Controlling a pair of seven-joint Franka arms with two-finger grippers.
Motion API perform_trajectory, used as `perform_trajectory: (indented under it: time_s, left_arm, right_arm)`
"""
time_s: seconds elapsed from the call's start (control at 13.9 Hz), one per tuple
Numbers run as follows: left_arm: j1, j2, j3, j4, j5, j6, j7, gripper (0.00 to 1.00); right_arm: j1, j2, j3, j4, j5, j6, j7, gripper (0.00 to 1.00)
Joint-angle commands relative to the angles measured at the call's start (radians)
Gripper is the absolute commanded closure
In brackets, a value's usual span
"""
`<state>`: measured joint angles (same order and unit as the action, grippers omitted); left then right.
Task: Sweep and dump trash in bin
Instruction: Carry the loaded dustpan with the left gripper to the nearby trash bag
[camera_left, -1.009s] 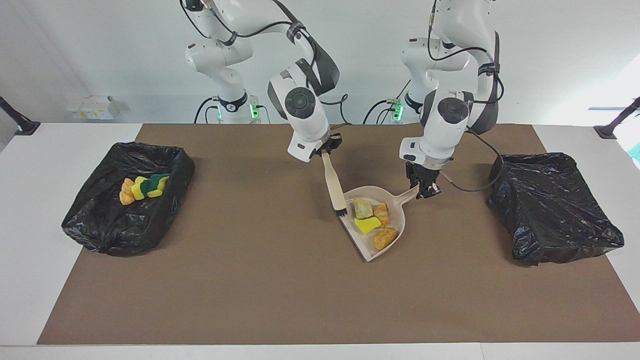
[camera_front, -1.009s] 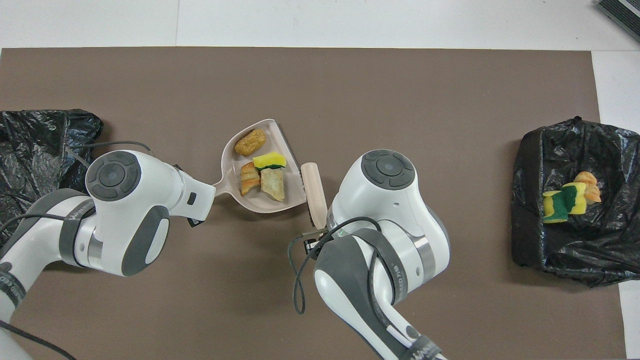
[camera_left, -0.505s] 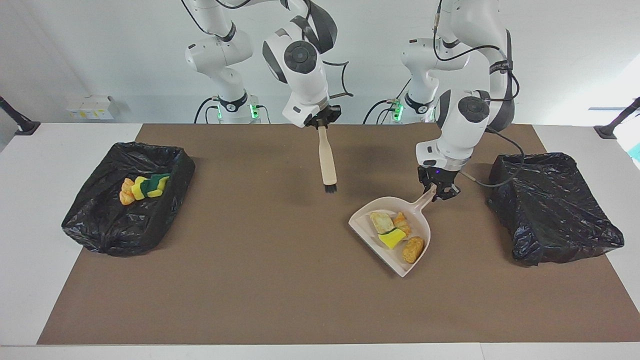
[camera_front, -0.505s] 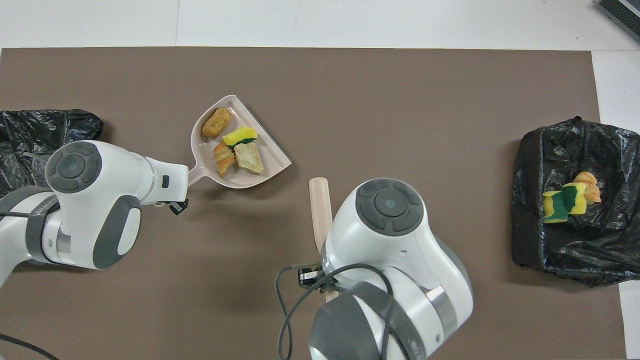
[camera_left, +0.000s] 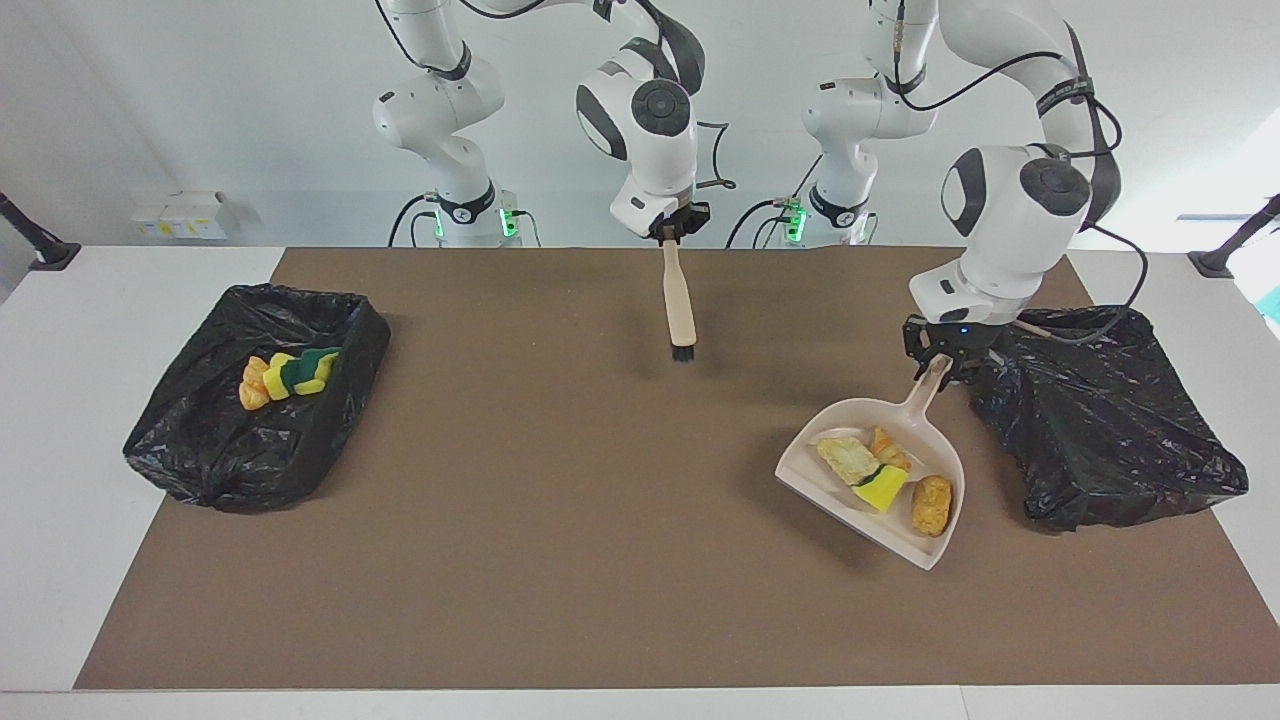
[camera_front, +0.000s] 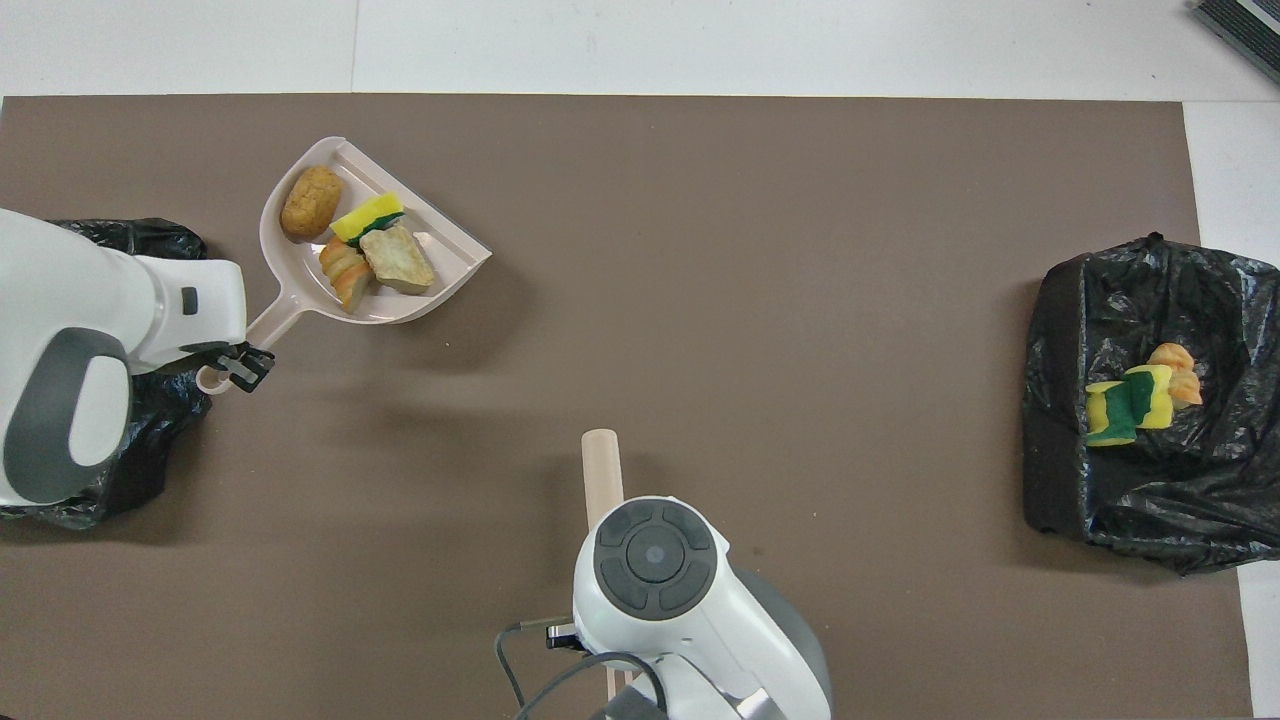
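While left jaws (camera_left: 943, 366) clamp dustpan (camera_left: 880, 510), right jaws (camera_left: 671, 232) grip brush (camera_left: 679, 305).

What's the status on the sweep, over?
Left gripper shut on dustpan handle, lifted beside bin. Right gripper shut on brush. Four trash bits aboard. Path clear.

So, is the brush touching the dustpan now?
Apart. The facing view shows the brush hanging from the right gripper, with bare mat between it and the dustpan.

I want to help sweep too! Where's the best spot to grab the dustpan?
By its thin handle, coming from above, as the left gripper does. The dustpan has a wide scoop full of trash; the handle is in the left gripper's jaws.
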<state>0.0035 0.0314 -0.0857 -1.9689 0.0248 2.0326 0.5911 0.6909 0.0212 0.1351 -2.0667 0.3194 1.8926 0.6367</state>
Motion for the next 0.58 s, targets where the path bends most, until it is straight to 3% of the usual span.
perform_trajectory:
  time_s: [0.0,0.22,0.5]
  left_arm:
    - [0.074,-0.007,-0.006,0.054,-0.012,-0.066,0.001,1.0]
    - [0.202,-0.01,-0.003,0.107,-0.072,-0.159,0.083,1.0]
    - [0.41,0.002,-0.003,0.159,-0.091,-0.181,0.453,1.0]
  right_arm:
    - [0.051,-0.011,0.0,-0.056,-0.017,0.057,0.061,1.0]
    - [0.116,0.016,-0.002,-0.118,-0.043,0.178,0.132,1.0]
    - [0.136,0.034,-0.002,-0.15,-0.083,0.218,0.178,1.0]
